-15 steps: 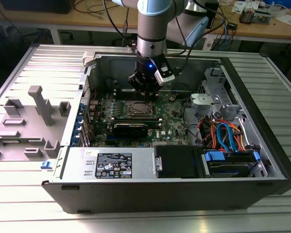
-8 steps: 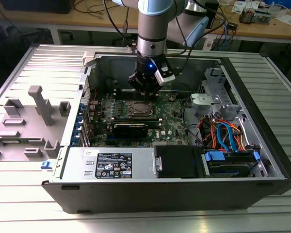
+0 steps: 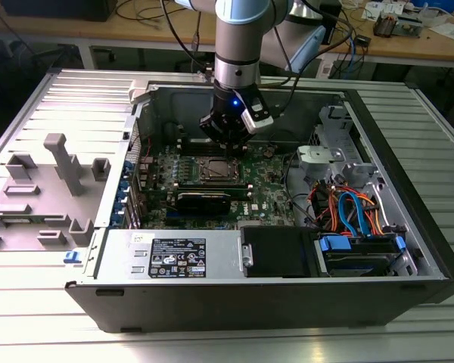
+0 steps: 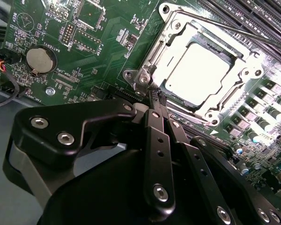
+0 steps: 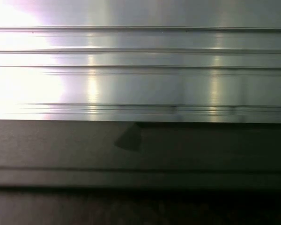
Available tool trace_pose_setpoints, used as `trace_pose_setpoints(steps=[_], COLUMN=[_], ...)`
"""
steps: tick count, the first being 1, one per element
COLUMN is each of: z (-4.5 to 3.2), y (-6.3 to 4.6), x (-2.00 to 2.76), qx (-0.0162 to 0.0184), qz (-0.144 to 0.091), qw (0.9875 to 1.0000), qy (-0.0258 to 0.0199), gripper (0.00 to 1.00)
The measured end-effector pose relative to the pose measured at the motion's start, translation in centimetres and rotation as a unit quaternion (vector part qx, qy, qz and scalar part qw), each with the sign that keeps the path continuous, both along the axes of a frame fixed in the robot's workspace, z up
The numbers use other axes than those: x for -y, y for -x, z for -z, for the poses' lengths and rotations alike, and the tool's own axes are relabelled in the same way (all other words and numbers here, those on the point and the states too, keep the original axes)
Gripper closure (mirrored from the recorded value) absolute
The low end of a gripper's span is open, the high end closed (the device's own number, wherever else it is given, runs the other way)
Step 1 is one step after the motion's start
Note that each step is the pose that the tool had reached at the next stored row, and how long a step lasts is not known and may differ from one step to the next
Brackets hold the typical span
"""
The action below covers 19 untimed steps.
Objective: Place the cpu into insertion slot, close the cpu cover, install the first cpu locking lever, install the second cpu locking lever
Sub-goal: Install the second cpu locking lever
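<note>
Shiny metal cpu cover [image 4: 234, 70], glossy green circuit board [image 4: 107, 42], matt black hand [image 4: 158, 97].

greens, silvers and blacks around the socket

the board [image 4: 107, 51] is green with fine pale print; on it, the cover [image 4: 175, 35] is shiny silver and the cpu [image 4: 203, 70] in its window glares whitish-grey. beside the cover, the gripper [image 4: 157, 96] is matt black with silver screw heads. near the cover a coin cell [image 4: 40, 60] is silver. in the exterior view the case [image 3: 234, 302] around the board is black and grey, with orange and blue cables [image 3: 356, 212] and a blue light [image 3: 235, 103] on the wrist.
</note>
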State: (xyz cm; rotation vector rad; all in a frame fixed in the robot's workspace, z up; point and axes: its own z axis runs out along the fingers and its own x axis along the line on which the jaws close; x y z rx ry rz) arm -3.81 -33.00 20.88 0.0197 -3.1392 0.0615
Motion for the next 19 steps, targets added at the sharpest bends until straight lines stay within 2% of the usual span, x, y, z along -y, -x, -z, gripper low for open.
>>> trace_pose_setpoints(steps=[6, 15, 19], z=[0.0, 0.0, -0.37], y=[-0.01, -0.01, -0.01], x=[0.0, 0.71, 0.86], qx=[-0.0003, -0.0003, -0.0004], qz=[0.0, 0.0, 0.0], qw=[1.0, 1.0, 1.0], qy=[0.0, 0.0003, 0.0003], gripper=[0.89, 0.89, 0.89])
